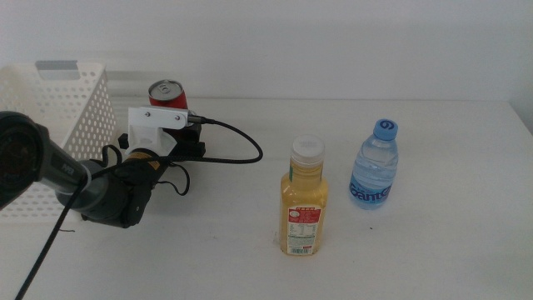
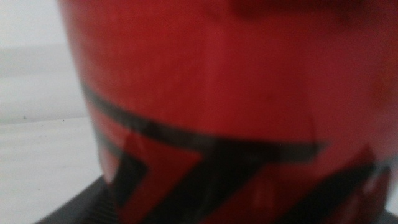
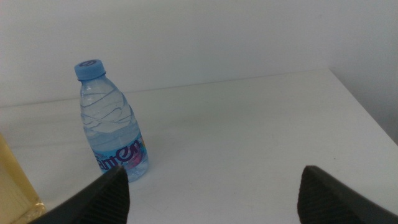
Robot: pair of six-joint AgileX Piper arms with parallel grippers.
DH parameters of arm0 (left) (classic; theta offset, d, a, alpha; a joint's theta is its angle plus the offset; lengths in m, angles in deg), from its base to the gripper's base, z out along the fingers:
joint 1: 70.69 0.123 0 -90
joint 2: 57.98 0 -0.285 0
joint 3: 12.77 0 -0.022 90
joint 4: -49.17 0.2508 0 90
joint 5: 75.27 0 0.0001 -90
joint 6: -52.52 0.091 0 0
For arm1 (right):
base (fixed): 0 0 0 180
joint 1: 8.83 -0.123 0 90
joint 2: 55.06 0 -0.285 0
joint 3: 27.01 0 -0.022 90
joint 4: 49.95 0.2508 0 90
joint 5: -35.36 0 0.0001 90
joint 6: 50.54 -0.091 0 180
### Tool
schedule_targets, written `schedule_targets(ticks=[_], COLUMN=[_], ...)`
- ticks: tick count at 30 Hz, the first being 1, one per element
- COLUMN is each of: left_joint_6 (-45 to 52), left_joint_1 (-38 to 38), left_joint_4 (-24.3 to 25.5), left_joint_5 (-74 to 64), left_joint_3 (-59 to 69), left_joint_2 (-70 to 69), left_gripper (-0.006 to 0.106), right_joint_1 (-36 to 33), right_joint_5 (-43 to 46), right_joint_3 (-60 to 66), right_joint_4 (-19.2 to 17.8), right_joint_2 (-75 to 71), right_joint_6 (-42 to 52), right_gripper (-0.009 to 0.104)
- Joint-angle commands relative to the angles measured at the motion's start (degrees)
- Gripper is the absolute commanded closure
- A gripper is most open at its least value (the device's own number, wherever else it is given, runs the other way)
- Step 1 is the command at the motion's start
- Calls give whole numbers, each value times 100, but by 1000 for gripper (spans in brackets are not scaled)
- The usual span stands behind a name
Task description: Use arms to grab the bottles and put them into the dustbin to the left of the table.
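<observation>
In the middle view the left arm [image 1: 50, 171] comes in from the table's [image 1: 433, 242] left edge, its left gripper [image 1: 171, 125] right at the red soda can [image 1: 170, 93], which stands upright near the far left corner, just beside the dustbin [image 1: 58, 125]; the white wrist housing hides the jaws, so this view does not show how wide they are. The yellow juice bottle [image 1: 305, 200] stands around the middle of the tabletop and the water bottle [image 1: 374, 163] to its right, nearer the far edge, the two apart, with bare tabletop between them and the can. The left wrist view is filled by the blurred red can [image 2: 236, 106] pressed close to the lens; whether the jaws clasp it I cannot tell. In the right wrist view the right gripper [image 3: 211, 190] has its jaws spread wide with nothing between them, the water bottle [image 3: 112, 124] standing beyond one jaw, a sliver of the yellow bottle [image 3: 15, 186] beside it, and open table reaching to the right edge.
</observation>
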Motion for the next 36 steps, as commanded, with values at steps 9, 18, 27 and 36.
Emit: schedule_targets(ticks=[9, 18, 27, 36], left_joint_6=[-1015, -3280, 320, 1940], left_joint_1=[0, -406, 166, 1725], left_joint_4=[1109, 3121, 28, -549], left_joint_5=[-2022, -6165, -9020, -11250], left_joint_3=[457, 469, -905, -2702], left_joint_2=[-1509, -4497, -5092, -4295], left_gripper=[97, 102, 102, 102], right_joint_1=[43, 43, 43, 43], right_joint_5=[9, 9, 9, 9], right_joint_3=[17, 17, 17, 17], right_joint_4=[-76, -76, -76, -76], right_joint_2=[-23, -23, -23, -23], right_joint_6=[38, 38, 38, 38], right_gripper=[8, 8, 8, 8])
